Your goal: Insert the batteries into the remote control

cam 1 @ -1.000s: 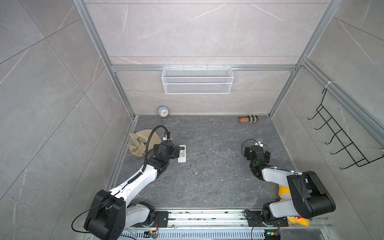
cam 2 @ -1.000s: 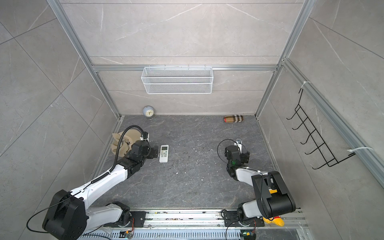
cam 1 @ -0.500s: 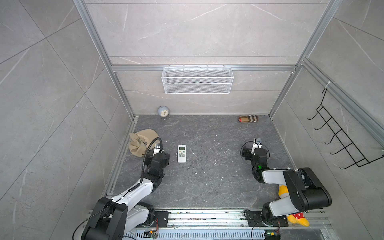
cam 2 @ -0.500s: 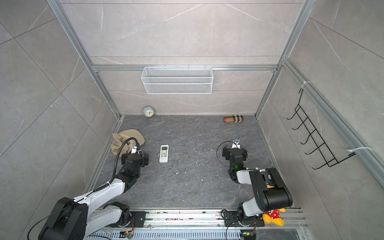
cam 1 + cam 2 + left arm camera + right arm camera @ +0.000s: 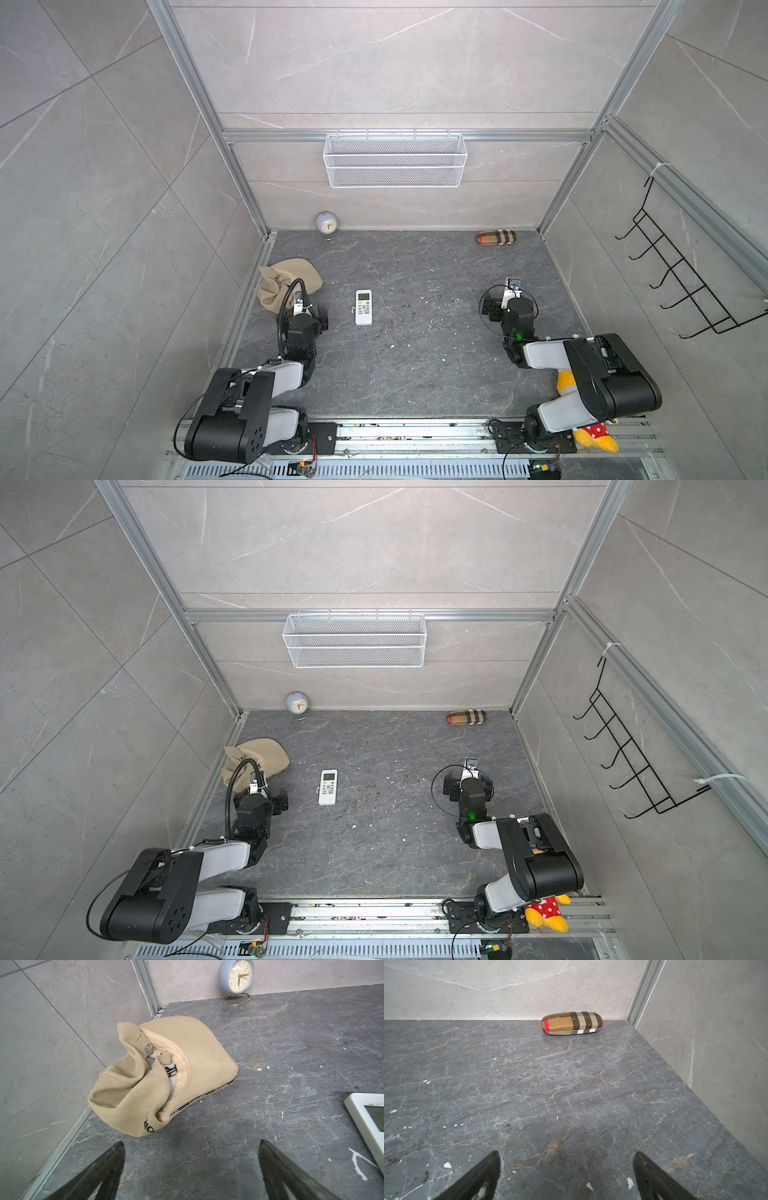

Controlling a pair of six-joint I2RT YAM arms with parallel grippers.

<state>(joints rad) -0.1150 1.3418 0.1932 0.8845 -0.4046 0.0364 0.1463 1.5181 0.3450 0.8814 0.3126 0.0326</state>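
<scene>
The remote control [image 5: 363, 307] [image 5: 328, 787] is a white oblong handset with a small greenish display. It lies face up on the dark stone floor, left of the middle, and its corner shows in the left wrist view [image 5: 367, 1124]. The batteries are out of view. My left gripper [image 5: 191, 1142] [image 5: 308, 316] is open just left of the remote, apart from it, with only bare floor between its fingers. Far off at the right, my right gripper [image 5: 565, 1154] [image 5: 505, 301] is open and empty over bare floor.
A beige cap [image 5: 289, 280] [image 5: 164, 1076] lies by the left wall in front of the left gripper. A round clock [image 5: 326, 224] and a plaid case [image 5: 496, 237] [image 5: 572, 1023] stand at the back wall. White specks [image 5: 447, 1165] dot the floor. A plush toy [image 5: 590, 436] lies front right.
The left arm has drawn back from beside the remote toward the front and folded in. The right arm has also pulled back a little. Both grippers stay open.
</scene>
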